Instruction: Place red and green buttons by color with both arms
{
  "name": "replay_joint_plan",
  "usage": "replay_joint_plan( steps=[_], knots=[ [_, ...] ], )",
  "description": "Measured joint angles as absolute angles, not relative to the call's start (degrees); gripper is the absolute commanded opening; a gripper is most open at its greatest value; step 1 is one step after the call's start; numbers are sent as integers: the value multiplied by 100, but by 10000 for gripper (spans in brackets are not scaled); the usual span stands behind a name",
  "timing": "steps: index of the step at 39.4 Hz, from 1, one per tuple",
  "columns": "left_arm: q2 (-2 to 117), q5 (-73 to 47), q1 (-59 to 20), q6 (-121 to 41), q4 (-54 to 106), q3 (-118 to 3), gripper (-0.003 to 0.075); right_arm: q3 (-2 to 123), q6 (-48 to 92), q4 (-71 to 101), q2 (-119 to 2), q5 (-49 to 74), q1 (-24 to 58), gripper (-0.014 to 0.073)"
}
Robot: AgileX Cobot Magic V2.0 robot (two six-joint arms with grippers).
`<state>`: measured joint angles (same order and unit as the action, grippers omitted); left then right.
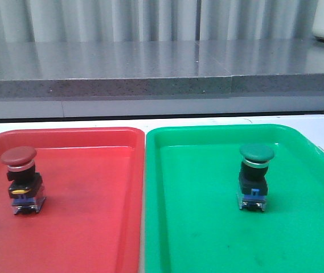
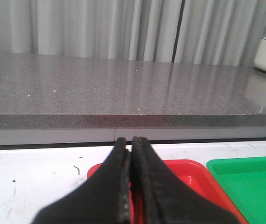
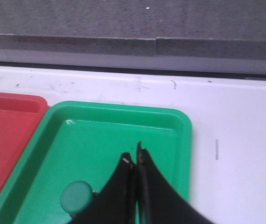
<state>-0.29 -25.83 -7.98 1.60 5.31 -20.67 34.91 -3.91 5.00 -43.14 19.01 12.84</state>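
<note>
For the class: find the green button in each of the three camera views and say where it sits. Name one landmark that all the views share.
Front view: the green button stands upright in the green tray, right of centre.
Left wrist view: not in it; only a corner of the green tray shows.
Right wrist view: its green cap shows low down, beside the shut jaws.
Shared landmark: the green tray lying next to the red tray.

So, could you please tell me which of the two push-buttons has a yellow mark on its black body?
The red-capped button, standing in the red tray. The green-capped button in the green tray shows only blue there.
</note>
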Motion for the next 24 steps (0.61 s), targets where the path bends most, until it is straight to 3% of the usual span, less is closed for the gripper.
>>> replay_joint_plan(
  steps=[15, 24],
  knots=[
    [-29, -2583, -798, 160, 531, -2067, -20, 2182, -365, -59, -1269, 2462, 1212, -125],
    [-29, -2583, -798, 160, 531, -2067, -20, 1901, -353, -92, -287, 2512, 1212, -125]
  ],
)
